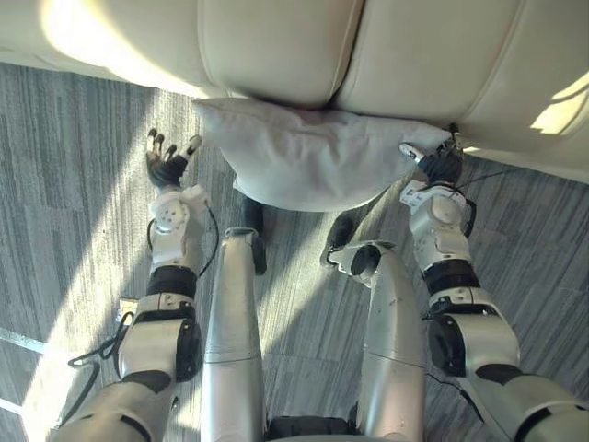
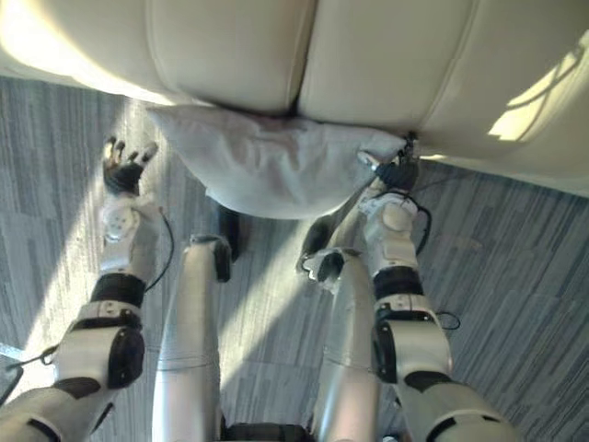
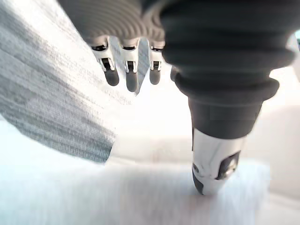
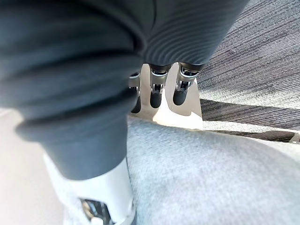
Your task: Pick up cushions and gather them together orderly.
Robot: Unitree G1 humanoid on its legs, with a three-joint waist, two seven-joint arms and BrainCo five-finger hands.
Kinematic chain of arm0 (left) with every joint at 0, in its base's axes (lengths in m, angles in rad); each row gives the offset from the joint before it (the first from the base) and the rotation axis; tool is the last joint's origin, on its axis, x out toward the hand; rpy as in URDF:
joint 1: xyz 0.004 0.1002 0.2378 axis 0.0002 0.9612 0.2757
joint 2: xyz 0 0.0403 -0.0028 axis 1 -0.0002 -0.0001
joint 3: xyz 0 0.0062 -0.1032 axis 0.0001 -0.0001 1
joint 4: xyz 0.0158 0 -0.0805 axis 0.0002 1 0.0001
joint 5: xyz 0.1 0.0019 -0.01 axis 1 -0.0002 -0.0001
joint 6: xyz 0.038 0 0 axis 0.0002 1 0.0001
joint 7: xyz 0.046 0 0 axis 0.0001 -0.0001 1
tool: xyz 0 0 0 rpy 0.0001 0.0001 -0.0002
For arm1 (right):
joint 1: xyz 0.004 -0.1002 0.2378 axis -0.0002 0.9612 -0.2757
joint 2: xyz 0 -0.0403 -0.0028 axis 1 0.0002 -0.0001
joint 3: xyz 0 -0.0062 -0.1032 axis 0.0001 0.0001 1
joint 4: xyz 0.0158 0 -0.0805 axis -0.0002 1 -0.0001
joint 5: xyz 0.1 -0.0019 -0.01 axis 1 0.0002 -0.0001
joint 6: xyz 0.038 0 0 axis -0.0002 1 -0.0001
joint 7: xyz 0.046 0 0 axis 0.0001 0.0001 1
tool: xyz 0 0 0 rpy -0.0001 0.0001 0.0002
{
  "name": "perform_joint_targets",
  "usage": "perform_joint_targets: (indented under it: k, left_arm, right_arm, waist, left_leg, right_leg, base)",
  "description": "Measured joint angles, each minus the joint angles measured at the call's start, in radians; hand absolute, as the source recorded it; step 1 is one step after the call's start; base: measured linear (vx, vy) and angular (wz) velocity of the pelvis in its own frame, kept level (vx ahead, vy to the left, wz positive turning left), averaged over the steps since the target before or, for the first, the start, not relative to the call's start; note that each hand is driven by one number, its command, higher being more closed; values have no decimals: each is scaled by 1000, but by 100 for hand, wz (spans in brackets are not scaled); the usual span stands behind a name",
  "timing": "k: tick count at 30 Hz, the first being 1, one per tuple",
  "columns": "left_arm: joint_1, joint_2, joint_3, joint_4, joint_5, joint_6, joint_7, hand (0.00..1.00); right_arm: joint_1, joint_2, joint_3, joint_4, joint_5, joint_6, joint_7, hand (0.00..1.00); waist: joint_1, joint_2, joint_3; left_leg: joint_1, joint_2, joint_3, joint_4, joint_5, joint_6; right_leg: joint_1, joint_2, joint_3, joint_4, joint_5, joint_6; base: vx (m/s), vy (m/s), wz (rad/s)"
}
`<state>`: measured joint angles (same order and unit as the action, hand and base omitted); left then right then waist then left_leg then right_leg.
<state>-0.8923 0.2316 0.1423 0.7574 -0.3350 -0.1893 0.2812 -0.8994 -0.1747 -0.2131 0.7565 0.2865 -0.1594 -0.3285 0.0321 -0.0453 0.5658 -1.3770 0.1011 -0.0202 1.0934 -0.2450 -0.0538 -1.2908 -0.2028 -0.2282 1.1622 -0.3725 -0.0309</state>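
Observation:
A light grey cushion [image 1: 313, 157] hangs in front of the cream sofa [image 1: 276, 46], its top edge against the seat front and its body over the carpet. My right hand [image 1: 440, 166] is at the cushion's right corner, fingers and thumb open around the fabric; the right wrist view shows the cushion [image 4: 211, 173] lying between the fingers [image 4: 154, 93] and the thumb. My left hand [image 1: 166, 168] is open with fingers spread, a short way left of the cushion's left corner and not touching it. In the left wrist view the cushion [image 3: 117, 197] lies past the straight fingers [image 3: 131, 70].
The sofa's two seat cushions span the far side, split by a seam [image 1: 345, 64]. Grey striped carpet [image 1: 74, 184] covers the floor on both sides, with a sunlit band on the left.

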Motion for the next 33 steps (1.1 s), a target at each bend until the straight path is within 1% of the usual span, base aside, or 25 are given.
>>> perform_joint_targets:
  k: [1, 2, 4, 5, 6, 8, 12, 14, 17, 18, 20, 22, 23, 24, 26, 28, 30, 31, 32, 33]
  left_arm:
    - [-14, -8, -7, 0, 1, 0, 2, 0]
    - [-35, -20, -15, 0, 1, 0, 10, 100]
    - [-53, -33, -32, 0, 5, 0, 28, 100]
    - [-61, -42, -35, -1, 11, 0, 37, 100]
    - [-73, -48, -45, -1, 22, 0, 50, 100]
    - [-80, -50, -52, -2, 31, 1, 68, 100]
    - [-80, -52, -55, -17, 39, 6, 109, 100]
    - [-80, -51, -55, -40, 39, 6, 114, 100]
    - [-74, -52, -55, -63, 38, 6, 130, 100]
    - [-62, -52, -54, -89, 37, 6, 131, 100]
    - [-36, -55, -55, -131, 32, 3, 131, 100]
    - [7, -68, -57, -188, 17, -5, 131, 100]
    - [23, -72, -60, -204, 14, -12, 131, 100]
    - [64, -85, -63, -241, 5, -26, 132, 100]
    - [99, -102, -66, -281, -2, -38, 135, 100]
    - [165, -113, -98, -343, -2, -45, 147, 100]
    - [274, -161, -119, -437, -1, -60, 149, 100]
    - [307, -174, -129, -461, -1, -68, 149, 100]
    - [372, -195, -149, -509, -2, -78, 148, 100]
    - [450, -215, -170, -558, -3, -87, 145, 100]
  right_arm:
    - [-10, 13, -14, 0, 0, -3, -3, 0]
    - [-23, 28, -22, 1, 2, -9, -12, 100]
    - [-38, 54, -31, 1, 31, -9, -18, 100]
    - [-45, 67, -34, 5, 40, -3, -17, 100]
    - [-53, 101, -35, 5, 43, 5, -17, 100]
    - [-59, 133, -36, 5, 46, 8, -17, 100]
    - [-60, 130, -33, 3, 73, 13, -23, 100]
    - [-60, 129, -21, 1, 79, 13, -28, 100]
    - [-46, 133, -1, -15, 88, 13, -31, 100]
    - [-14, 133, 30, -65, 88, 13, -32, 100]
    - [13, 135, 51, -112, 92, 13, -33, 100]
    - [46, 135, 75, -167, 109, 10, -34, 100]
    - [59, 135, 84, -185, 109, 9, -34, 100]
    - [92, 134, 106, -230, 109, 2, -35, 100]
    - [128, 135, 115, -282, 109, -2, -35, 100]
    - [196, 136, 140, -363, 109, -8, -36, 100]
    - [316, 154, 148, -497, 108, -31, -37, 100]
    - [354, 164, 149, -534, 108, -40, -37, 100]
    - [422, 180, 161, -596, 108, -59, -36, 100]
    - [507, 182, 190, -656, 107, -81, -35, 100]
  waist:
    - [-3, 0, 0]
    - [-6, 0, 0]
    - [-11, 0, 0]
    - [-10, 0, 0]
    - [-10, 0, 0]
    - [-11, 0, 0]
    - [-18, 0, 0]
    - [-23, 0, 0]
    - [-22, 0, 0]
    - [-23, 0, 0]
    - [-26, -1, -1]
    - [-28, 0, -2]
    - [-28, 0, -2]
    - [-29, -1, -5]
    - [-29, -1, -5]
    - [-27, 0, -5]
    - [-19, -1, -7]
    - [-17, -1, -9]
    - [-15, 0, -27]
    - [-14, -1, -78]
  left_leg:
    - [-6, -3, -2, -5, 5, -1]
    - [-18, -6, -4, -13, 14, -1]
    - [-28, -9, -9, -26, 26, -6]
    - [-29, -10, -9, -33, 32, -9]
    - [-30, -10, -14, -41, 42, -21]
    - [-30, -9, -17, -43, 45, -27]
    - [-27, -8, -19, -53, 58, -34]
    - [-20, -7, -19, -63, 64, -34]
    - [12, 8, -17, -80, 68, -36]
    - [43, 10, -15, -103, 74, -38]
    - [89, 13, -13, -139, 86, -41]
    - [173, 14, -8, -205, 104, -44]
    - [202, 16, -5, -226, 109, -45]
    - [272, 20, 3, -276, 119, -44]
    - [327, 22, 12, -317, 127, -39]
    - [416, 26, 16, -367, 133, -39]
    - [549, 25, 33, -434, 136, -36]
    - [589, 24, 38, -450, 136, -36]
    - [641, 22, 40, -474, 136, -37]
    - [672, 21, 42, -499, 136, -39]
  right_leg:
    - [-7, -2, -1, 0, 0, 0]
    - [-18, -3, -4, -1, 0, 0]
    - [-31, -5, -9, -2, 1, -2]
    - [-37, -5, -9, -3, 3, -5]
    - [-40, -5, -14, -3, 7, -13]
    - [-39, -3, -20, -3, 11, -20]
    - [-39, -2, -24, -4, 14, -25]
    - [-34, 1, -24, -13, 20, -33]
    - [-5, 15, -24, -39, 36, -41]
    - [23, 19, -25, -61, 44, -41]
    - [64, 30, -25, -98, 57, -39]
    - [141, 41, -27, -159, 74, -37]
    - [168, 45, -27, -179, 79, -33]
    - [232, 50, -30, -225, 90, -32]
    - [283, 54, -32, -262, 95, -33]
    - [372, 65, -38, -319, 105, -33]
    - [500, 69, -41, -382, 108, -29]
    - [539, 69, -41, -396, 109, -29]
    - [591, 71, -43, -422, 114, -36]
    - [623, 74, -43, -450, 114, -35]
  base:
    - [-74, -24, 13]
    - [-80, -29, 14]
    - [-65, -27, 11]
    - [-41, -24, 9]
    - [-36, -24, 8]
    - [-26, -18, 5]
    - [-22, -4, 2]
    - [-34, 14, -4]
    - [-39, 20, -13]
    - [-44, 22, -9]
    - [-37, 9, -6]
    - [-44, -4, -5]
    - [-39, -10, -5]
    - [-32, -7, -4]
    - [0, 0, 0]
    - [0, 0, 0]
    - [60, 3, 3]
    - [102, 0, 4]
    - [130, 6, 1]
    - [144, 9, 1]
